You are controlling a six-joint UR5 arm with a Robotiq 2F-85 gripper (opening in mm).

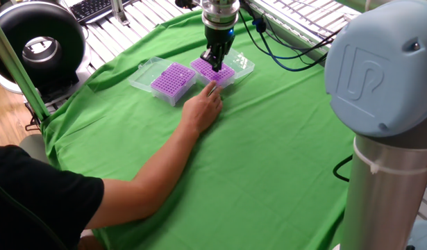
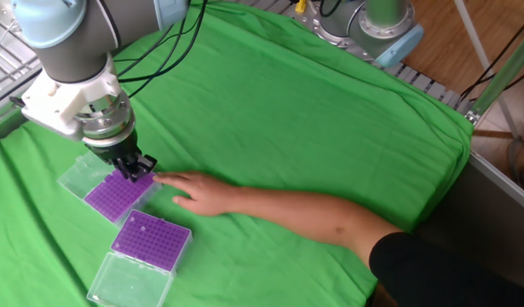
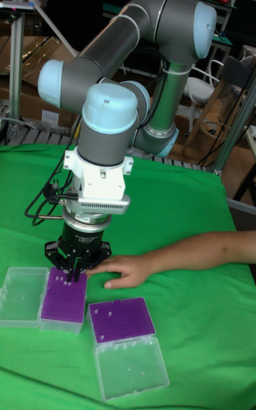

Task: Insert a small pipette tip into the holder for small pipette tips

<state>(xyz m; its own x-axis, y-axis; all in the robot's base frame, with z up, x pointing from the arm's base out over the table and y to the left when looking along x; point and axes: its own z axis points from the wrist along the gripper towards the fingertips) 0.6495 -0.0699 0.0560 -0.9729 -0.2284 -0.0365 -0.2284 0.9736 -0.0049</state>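
Two purple tip racks with clear hinged lids lie open on the green cloth. My gripper (image 1: pixel 215 64) (image 2: pixel 136 170) (image 3: pixel 73 276) points straight down onto the far rack (image 1: pixel 225 73) (image 2: pixel 111 196) (image 3: pixel 62 305), its fingers close together at the rack's top. The small pipette tip is too small to make out between them. I cannot tell which rack is the holder for small tips. The second rack (image 1: pixel 173 78) (image 2: pixel 151 241) (image 3: pixel 121 319) sits beside the first. A person's hand (image 1: pixel 203 107) (image 2: pixel 193 192) (image 3: pixel 128 270) rests on the cloth, fingertips touching the rack under my gripper.
The person's forearm (image 1: pixel 157 167) (image 2: pixel 304 213) stretches across the cloth from the table's near side. The open lids (image 1: pixel 242 62) (image 2: pixel 125 281) (image 3: pixel 23 296) lie flat next to their racks. My own arm's grey base (image 1: pixel 380 104) stands at the table's right. Cables (image 1: pixel 282 55) trail behind the racks.
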